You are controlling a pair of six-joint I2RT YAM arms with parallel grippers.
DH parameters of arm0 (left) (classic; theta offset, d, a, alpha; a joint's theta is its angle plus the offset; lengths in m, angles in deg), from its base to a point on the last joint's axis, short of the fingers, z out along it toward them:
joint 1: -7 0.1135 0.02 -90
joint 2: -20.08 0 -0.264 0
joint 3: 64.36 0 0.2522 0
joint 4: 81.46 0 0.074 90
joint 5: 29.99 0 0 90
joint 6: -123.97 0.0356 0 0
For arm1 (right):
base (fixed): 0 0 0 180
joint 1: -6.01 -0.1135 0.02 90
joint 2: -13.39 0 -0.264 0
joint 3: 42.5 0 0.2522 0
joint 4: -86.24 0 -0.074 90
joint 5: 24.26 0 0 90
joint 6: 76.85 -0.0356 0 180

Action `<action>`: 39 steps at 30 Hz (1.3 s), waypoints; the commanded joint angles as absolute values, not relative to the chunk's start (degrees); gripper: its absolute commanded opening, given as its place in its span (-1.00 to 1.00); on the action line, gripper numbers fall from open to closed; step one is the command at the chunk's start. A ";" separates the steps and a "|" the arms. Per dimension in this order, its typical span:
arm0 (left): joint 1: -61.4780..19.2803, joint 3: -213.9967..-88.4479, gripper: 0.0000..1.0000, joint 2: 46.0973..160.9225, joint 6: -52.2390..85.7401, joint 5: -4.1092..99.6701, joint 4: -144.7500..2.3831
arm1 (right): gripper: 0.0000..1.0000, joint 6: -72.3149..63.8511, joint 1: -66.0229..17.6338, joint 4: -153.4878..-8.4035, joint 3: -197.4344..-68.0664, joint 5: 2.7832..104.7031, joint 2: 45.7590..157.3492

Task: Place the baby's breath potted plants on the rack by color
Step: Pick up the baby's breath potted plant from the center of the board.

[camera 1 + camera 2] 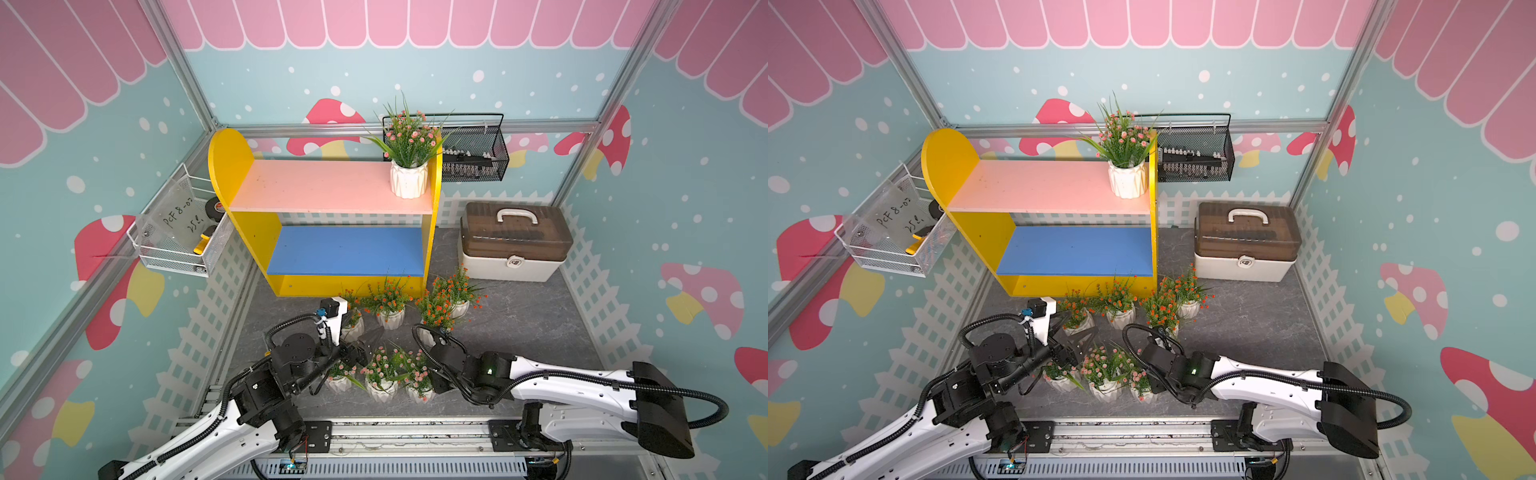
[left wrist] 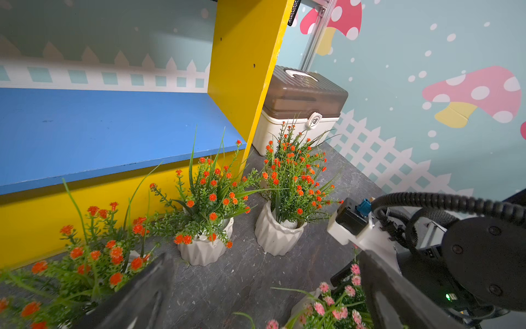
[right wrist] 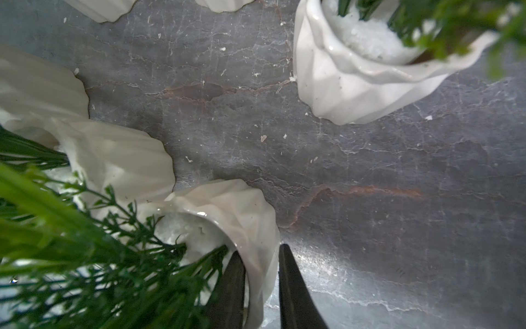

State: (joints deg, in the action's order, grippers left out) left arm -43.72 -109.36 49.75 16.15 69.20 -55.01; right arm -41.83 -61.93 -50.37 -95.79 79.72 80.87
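Observation:
The rack [image 1: 316, 187] stands at the back with one pink baby's breath potted plant [image 1: 409, 166] at the right end of its pink upper board; the blue lower board [image 1: 345, 249] is bare. Several orange-red plants [image 1: 388, 305] stand on the floor in front of the rack. Three pink ones [image 1: 382, 376] stand nearer the arms. My right gripper [image 3: 260, 250] pinches the rim of the rightmost pink plant's white pot [image 3: 250, 216], one finger inside and one outside. My left gripper [image 2: 264, 296] hangs open over bare floor between the two groups, holding nothing.
A white toolbox with a brown lid [image 1: 513, 241] sits right of the rack. A black mesh basket [image 1: 473, 153] hangs on the back wall and a white wire basket [image 1: 174, 237] on the left wall. The arms' rail [image 1: 407, 432] runs along the front.

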 commanded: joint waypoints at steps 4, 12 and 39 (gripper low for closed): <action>-43.97 -108.71 0.98 49.41 15.35 68.30 -54.83 | -0.61 -43.03 -62.20 -50.38 -95.63 81.14 81.77; -43.98 -109.18 0.98 50.31 15.60 67.85 -55.14 | -0.63 -42.76 -62.20 -50.72 -95.00 80.60 82.91; -43.98 -112.25 0.98 55.31 21.41 63.84 -59.20 | -0.92 -26.50 -48.74 -35.20 -106.51 74.52 67.04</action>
State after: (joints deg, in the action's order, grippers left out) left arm -43.74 -110.30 54.45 19.36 66.05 -57.00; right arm -30.29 -50.48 -38.43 -102.17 76.44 68.90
